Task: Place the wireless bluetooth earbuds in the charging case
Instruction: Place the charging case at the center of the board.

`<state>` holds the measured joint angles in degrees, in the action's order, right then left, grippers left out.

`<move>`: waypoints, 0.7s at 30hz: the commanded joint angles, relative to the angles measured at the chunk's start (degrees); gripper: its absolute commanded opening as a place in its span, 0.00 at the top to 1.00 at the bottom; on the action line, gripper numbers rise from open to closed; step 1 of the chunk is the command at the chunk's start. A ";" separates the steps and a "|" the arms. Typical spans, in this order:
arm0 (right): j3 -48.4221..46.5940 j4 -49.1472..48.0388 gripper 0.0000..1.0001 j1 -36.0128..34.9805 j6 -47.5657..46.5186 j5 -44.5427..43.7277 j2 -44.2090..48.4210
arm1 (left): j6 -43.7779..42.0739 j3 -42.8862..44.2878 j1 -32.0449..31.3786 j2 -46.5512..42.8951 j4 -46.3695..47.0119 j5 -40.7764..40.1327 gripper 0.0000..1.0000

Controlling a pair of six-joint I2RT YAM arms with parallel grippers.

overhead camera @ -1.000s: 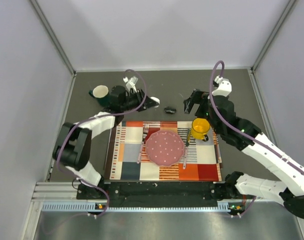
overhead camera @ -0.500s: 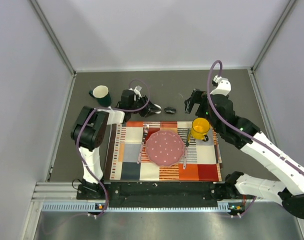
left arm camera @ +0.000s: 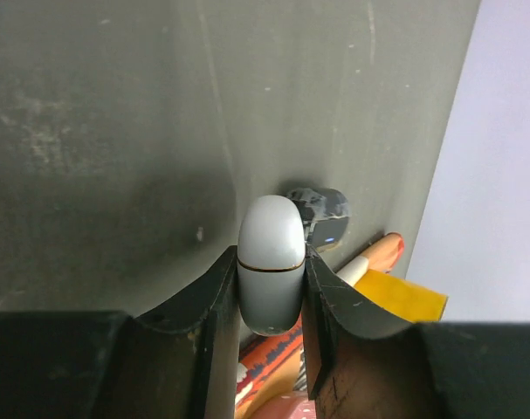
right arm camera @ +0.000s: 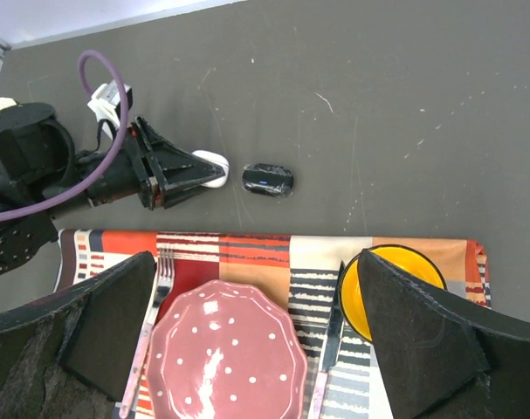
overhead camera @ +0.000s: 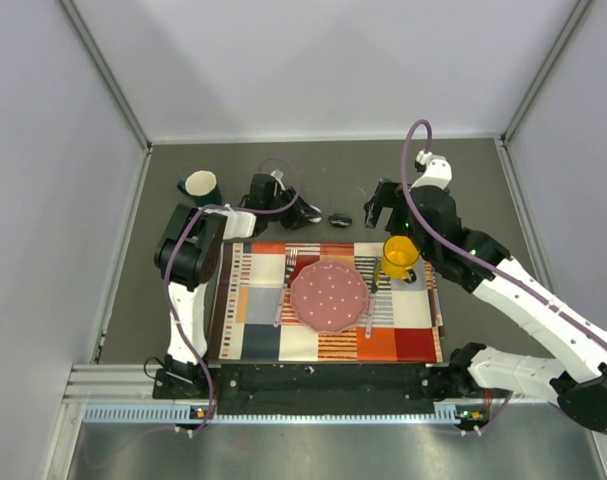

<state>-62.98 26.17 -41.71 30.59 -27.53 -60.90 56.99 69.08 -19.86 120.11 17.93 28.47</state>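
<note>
Charging case [left arm camera: 270, 243] tight between fingers of left gripper [left arm camera: 271, 262]; right gripper [overhead camera: 376, 208] wide apart.

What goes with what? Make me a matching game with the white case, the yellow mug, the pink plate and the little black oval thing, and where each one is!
Things
1. white case
2. yellow mug
3. pink plate
4. black oval thing

Places
A. middle of the striped mat
B. on the dark table, just past the mat
C. pinched in the left gripper
D. far right corner of the mat

Pairs: 1-C, 2-D, 3-A, 4-B
</note>
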 commanded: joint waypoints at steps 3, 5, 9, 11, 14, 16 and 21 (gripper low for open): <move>-0.65 -1.83 0.01 1.02 -1.23 0.63 0.35 | 0.23 1.94 0.26 1.62 -2.02 0.10 0.78; -0.56 -1.74 0.01 1.02 -1.15 0.90 0.35 | 0.14 1.94 0.26 1.26 -2.72 -0.34 0.71; -0.39 -1.83 0.01 1.11 -0.71 1.95 0.70 | -0.57 2.02 0.35 1.26 -3.87 0.36 0.69; -0.39 -1.83 0.01 1.20 -0.71 2.30 0.79 | -0.65 1.85 0.26 0.83 -4.48 0.01 0.64; -0.39 -1.74 0.01 1.28 -0.53 2.65 1.05 | -1.79 1.15 0.26 -0.23 -5.80 -1.30 0.62; -0.21 -1.74 0.01 1.20 -0.44 2.66 1.23 | -2.23 0.62 0.26 -1.11 -6.50 -2.01 0.57; -0.48 -1.74 0.01 1.20 -0.53 3.53 1.05 | -4.51 0.09 0.26 -2.60 -8.26 -3.85 0.49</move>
<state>-62.98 26.17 -41.08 30.11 -25.17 -60.88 56.05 69.87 -19.92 120.38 13.74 27.94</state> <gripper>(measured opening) 0.988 0.507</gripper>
